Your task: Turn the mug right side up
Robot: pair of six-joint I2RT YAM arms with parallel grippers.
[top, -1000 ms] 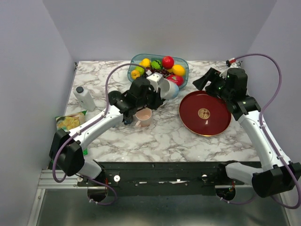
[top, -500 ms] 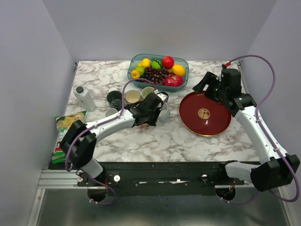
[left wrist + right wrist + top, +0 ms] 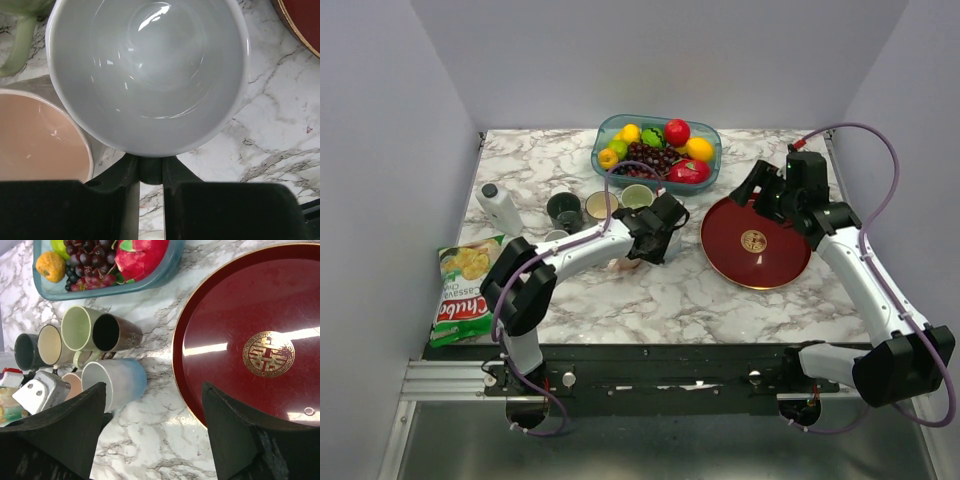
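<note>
- Mug (image 3: 147, 75) fills the upper left-wrist frame, mouth open to the camera, beside a pink cup (image 3: 40, 137).
- Left gripper (image 3: 150, 170) pinches its handle.
- Right gripper (image 3: 155, 432) gapes empty.
- Risk: releasing carelessly may knock the touching cups.

The blue mug (image 3: 116, 382) stands upright, mouth open. Access from its left is blocked: the pink cup (image 3: 40, 137) touches its side, with the green cup (image 3: 80, 329), dark metal cup (image 3: 114, 334), cream cup (image 3: 49, 344) and grey cup (image 3: 26, 351) packed just behind. The left gripper (image 3: 150, 172) occupies the near side. Bare marble lies between the mug and the red tray (image 3: 260, 310). The fruit bowl (image 3: 710, 150) closes the far edge. The right gripper (image 3: 155, 440) hangs above the tray rim.
</note>
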